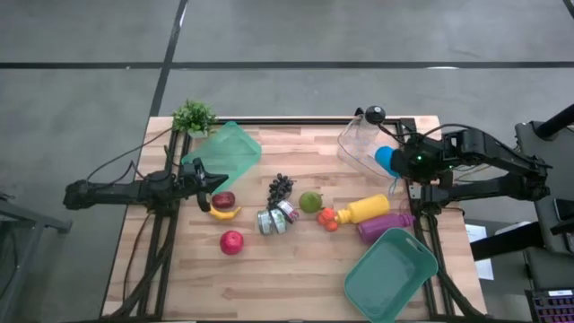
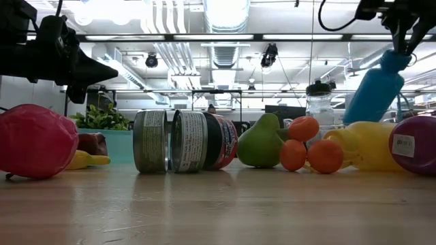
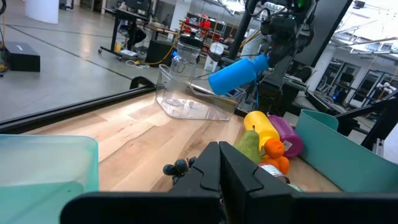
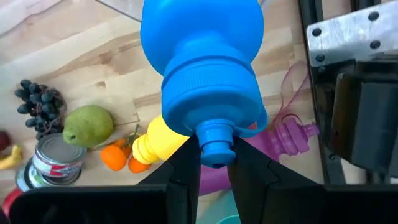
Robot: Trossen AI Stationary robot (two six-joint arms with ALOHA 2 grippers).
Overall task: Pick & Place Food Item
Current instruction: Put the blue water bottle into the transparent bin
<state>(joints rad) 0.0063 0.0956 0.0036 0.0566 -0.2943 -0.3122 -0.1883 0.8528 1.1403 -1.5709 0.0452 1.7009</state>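
Blue bottle held aloft on the table's right

The right gripper (image 4: 214,155) was clamped on the blue bottle (image 4: 202,68) by its cap, body slanting down over the clear bin (image 1: 363,144) just left of it; the left gripper (image 1: 213,184), shut and empty, hovered far left.

Blue bottle (image 4: 199,74) tilted, aloft over clear bin (image 1: 363,144).

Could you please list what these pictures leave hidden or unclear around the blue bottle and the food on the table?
- Blue bottle, right wrist view: its base is cut off by the picture's edge; the right gripper pinches its spout.
- Clear container, high view: the bottle covers part of it, so its contents cannot be told.
- Grapes, low view: hidden behind the cans.
- Can labels, every view: too small to read.
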